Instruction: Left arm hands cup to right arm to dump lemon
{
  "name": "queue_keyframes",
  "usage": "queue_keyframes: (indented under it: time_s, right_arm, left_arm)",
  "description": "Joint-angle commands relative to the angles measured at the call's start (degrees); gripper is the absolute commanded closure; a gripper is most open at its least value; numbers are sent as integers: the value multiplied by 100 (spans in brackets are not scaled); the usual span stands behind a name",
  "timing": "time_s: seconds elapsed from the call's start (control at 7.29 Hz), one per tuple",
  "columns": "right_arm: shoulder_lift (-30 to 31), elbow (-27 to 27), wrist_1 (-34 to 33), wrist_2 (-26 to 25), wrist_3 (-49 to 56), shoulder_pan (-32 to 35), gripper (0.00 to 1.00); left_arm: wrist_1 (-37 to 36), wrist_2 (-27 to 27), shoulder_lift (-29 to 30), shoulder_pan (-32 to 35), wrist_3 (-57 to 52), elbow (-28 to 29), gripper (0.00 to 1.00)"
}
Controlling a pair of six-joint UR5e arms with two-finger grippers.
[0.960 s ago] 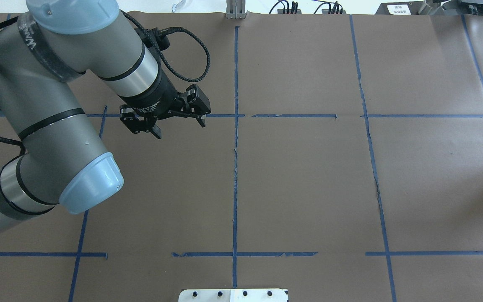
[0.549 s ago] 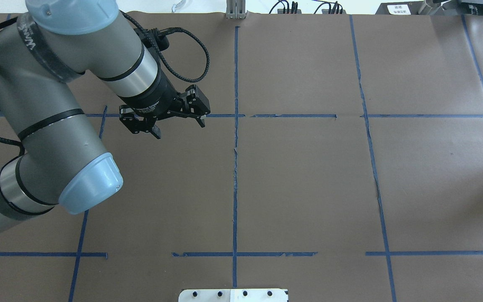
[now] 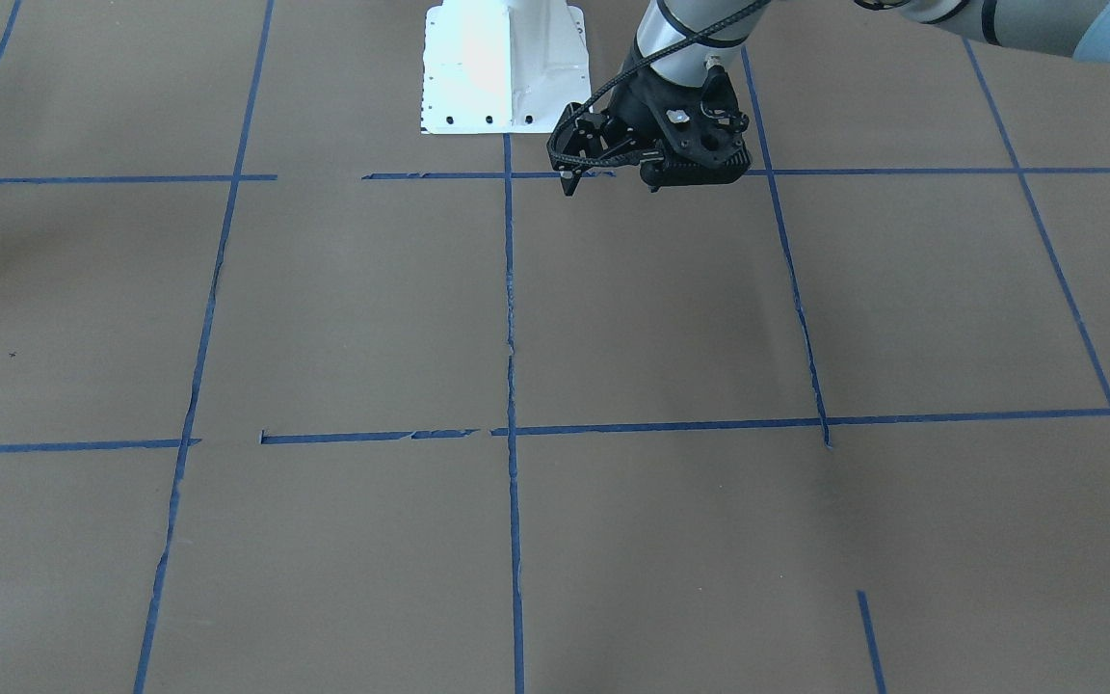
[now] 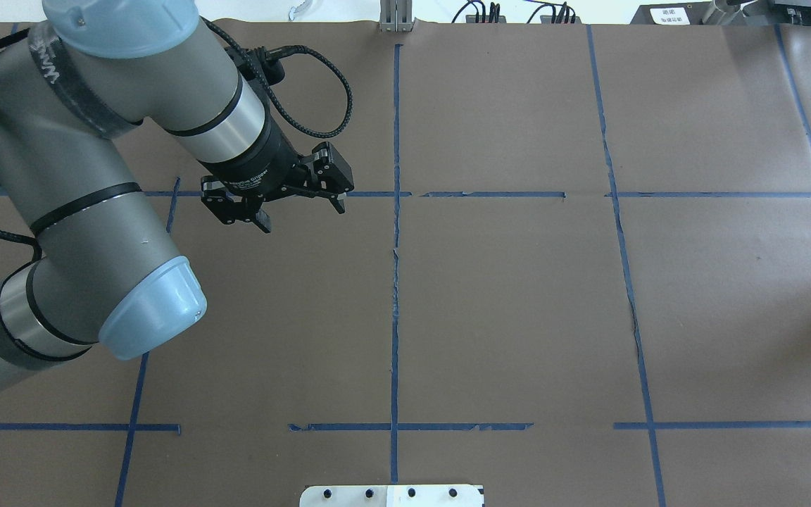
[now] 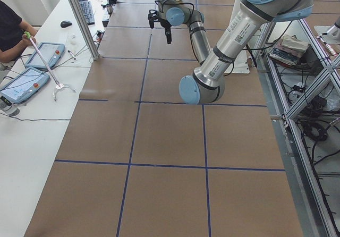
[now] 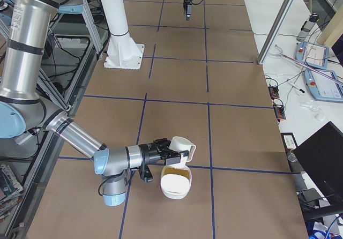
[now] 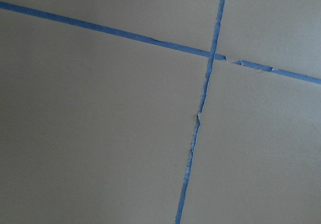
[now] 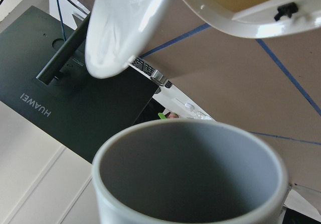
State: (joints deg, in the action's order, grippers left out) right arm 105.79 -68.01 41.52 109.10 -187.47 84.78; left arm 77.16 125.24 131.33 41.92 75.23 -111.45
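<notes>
The left gripper (image 4: 303, 217) is open and empty, hanging above the table near a tape crossing; it also shows in the front view (image 3: 610, 185). The off-white cup (image 6: 182, 144) is off the table at the tip of the right gripper (image 6: 172, 149), tilted with its mouth toward a white bin (image 6: 174, 188). In the right wrist view the cup (image 8: 190, 174) fills the lower frame and its grey inside is empty. No fingers show there, so I cannot tell whether the right gripper is shut. No lemon shows distinctly; the bin's inside looks yellowish-tan.
The table (image 4: 518, 296) is brown paper with a blue tape grid. The white robot base (image 3: 502, 67) stands at the robot's edge. A black monitor (image 6: 321, 158) and teach pendants (image 6: 321, 83) sit on the operators' side. The bin stands on the table just below the cup.
</notes>
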Motion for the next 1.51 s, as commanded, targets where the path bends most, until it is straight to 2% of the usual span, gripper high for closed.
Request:
queue_keyframes:
  time_s: [0.0,0.27,0.55,0.69,0.82,0.96,1.23,1.37]
  right_arm:
    - [-67,-274,-108,6,200,-6,71]
    - [-94,-441,-582,42,1304,-232,71]
    - [-313,-1176,-2026,-142,1738,-470,71]
    - [-392,-1415,-2425,-422,2114,-767,71]
    - [-671,-1548,-2856,-964,2188,-1170,71]
    - [-848,-1566,-3104,-1396,2702,-1618,71]
    - [-1330,-1593,-3473,-2267,4054,-2506,71]
    - [-1568,-1706,-3719,-2409,4844,-2798,71]
  left_arm:
    - [1,0,-3,0,0,0,0]
    - [1,0,-11,0,9,0,0]
    - [1,9,-11,0,26,0,0]
    - [1,9,-11,0,18,0,0]
    - [1,9,-11,0,18,0,0]
    - [1,9,-11,0,52,-8,0]
    - [1,0,-3,0,88,-8,0]
    - [1,0,-3,0,88,-8,0]
